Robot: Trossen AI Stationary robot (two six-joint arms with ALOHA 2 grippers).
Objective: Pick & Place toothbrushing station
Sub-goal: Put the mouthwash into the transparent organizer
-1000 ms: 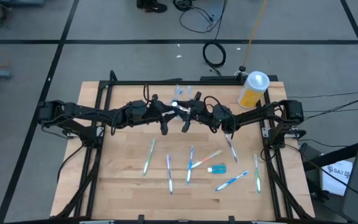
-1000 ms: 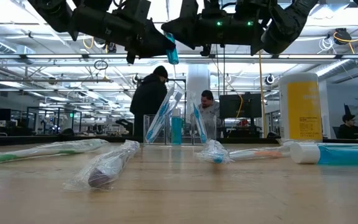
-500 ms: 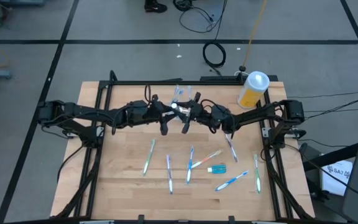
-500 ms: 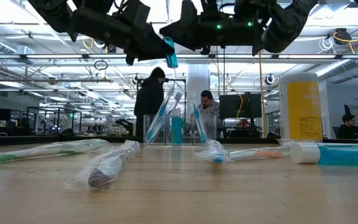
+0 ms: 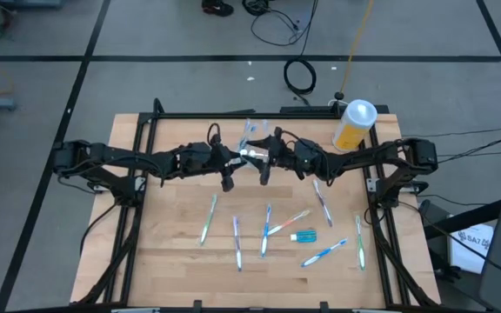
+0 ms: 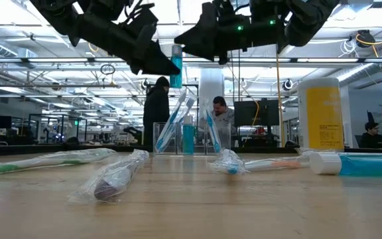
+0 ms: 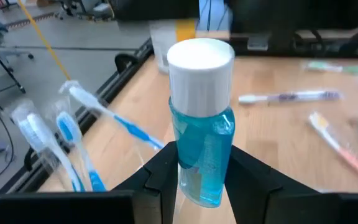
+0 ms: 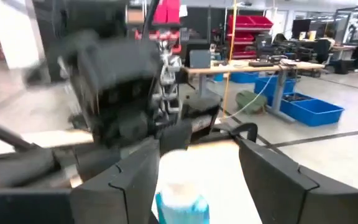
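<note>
A teal toothpaste tube (image 7: 201, 143) with a white cap hangs high over the table's middle, and my left gripper (image 7: 202, 180) is shut on it. My right gripper (image 8: 194, 180) faces it from the right, open; its fingers stand on either side of the white cap (image 8: 179, 168) with gaps between. Just beyond, at the far edge, stands the clear cup (image 5: 252, 132) with toothbrushes (image 6: 178, 123) leaning in it. Several wrapped toothbrushes (image 5: 266, 229) and another teal tube (image 5: 306, 235) lie flat on the wood nearer the front. My left gripper pinches the tube's lower body (image 7: 197, 177) between its two fingers (image 7: 160, 180). They come nearly level from the table's left and lie across the tube. The tube stands upright in the hold, white cap (image 7: 201, 59) up, lifted well clear of the table.
A yellow bottle (image 5: 353, 124) with a white cap stands at the far right corner. A black metal frame (image 5: 146, 130) edges the wooden table. People (image 6: 156, 109) stand in the room behind the table.
My right gripper has opened, let go of the tube and tipped its fingers downward. My left gripper has tipped and rolled a little, so the tube, tilted before, now stands upright in its hold.
</note>
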